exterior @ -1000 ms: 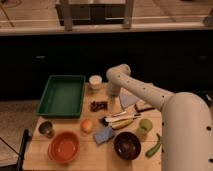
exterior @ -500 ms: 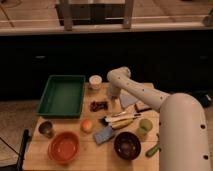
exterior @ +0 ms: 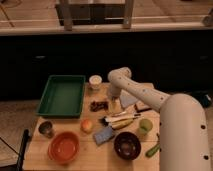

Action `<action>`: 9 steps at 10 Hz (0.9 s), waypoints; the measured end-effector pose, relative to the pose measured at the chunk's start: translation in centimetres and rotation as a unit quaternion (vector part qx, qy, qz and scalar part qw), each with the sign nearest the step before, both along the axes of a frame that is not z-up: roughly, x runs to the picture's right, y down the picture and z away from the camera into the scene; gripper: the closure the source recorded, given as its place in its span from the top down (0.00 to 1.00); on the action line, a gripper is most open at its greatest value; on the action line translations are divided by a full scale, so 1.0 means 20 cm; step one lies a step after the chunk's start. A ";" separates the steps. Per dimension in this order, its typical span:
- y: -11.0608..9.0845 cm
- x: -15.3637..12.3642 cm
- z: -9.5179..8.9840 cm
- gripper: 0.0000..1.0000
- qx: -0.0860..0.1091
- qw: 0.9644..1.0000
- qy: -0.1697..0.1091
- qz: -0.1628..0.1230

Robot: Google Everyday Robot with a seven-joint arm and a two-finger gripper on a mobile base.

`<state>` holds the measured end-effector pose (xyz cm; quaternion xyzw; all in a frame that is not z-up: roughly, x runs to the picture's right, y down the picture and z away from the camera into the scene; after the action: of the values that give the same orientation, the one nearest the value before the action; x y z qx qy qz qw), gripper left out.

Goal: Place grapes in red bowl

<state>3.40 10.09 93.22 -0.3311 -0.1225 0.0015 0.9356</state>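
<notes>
The robot's white arm (exterior: 150,97) is reaching in from the near right, arching over the far middle of the wooden counter (exterior: 97,156) and bending downward. Its pincer (exterior: 114,103) is hanging low over the counter, just to the right of the grapes (exterior: 99,105). The pincer is standing wide open, but whether it is touching the berries cannot be told. Nothing is showing as lifted in it.

The grapes are lying on the counter as a small dark cluster, in the middle and a little toward the far side. They are sitting just right of the green tray (exterior: 62,95) and just nearer than the white cup (exterior: 95,81). They are not in any bowl.

The red bowl (exterior: 64,148) is sitting at the near left of the counter, well apart from the grapes. Its glossy orange inside is showing nothing in it. A small metal cup (exterior: 46,129) is standing just beyond it to the left, and an orange round fruit (exterior: 87,125) is resting between the red bowl and the grapes.

A blue sponge (exterior: 104,134) is lying near the middle, and a dark bowl (exterior: 127,145) is sitting to its right on the near side. Beyond the sponge, a yellow banana-like thing (exterior: 123,124) is lying crosswise. A light green round thing (exterior: 145,126) is standing right of it, close to the robot's white body (exterior: 182,135).
</notes>
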 end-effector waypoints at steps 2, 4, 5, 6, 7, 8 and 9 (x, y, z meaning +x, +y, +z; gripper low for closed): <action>0.00 0.01 0.00 0.80 -0.003 1.000 0.000 -0.001; 0.01 0.00 0.01 0.80 -0.004 1.000 -0.001 0.000; 0.01 0.00 0.02 0.80 -0.004 1.000 -0.002 0.000; 0.01 0.00 0.02 0.80 -0.004 1.000 -0.003 0.001; 0.01 0.00 0.02 0.80 -0.005 1.000 -0.004 0.002; 0.01 0.00 0.02 0.80 -0.005 1.000 -0.005 0.002; 0.02 0.00 0.03 0.80 -0.006 1.000 -0.005 0.003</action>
<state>3.33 10.43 93.80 -0.3361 -0.1285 0.0033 0.9330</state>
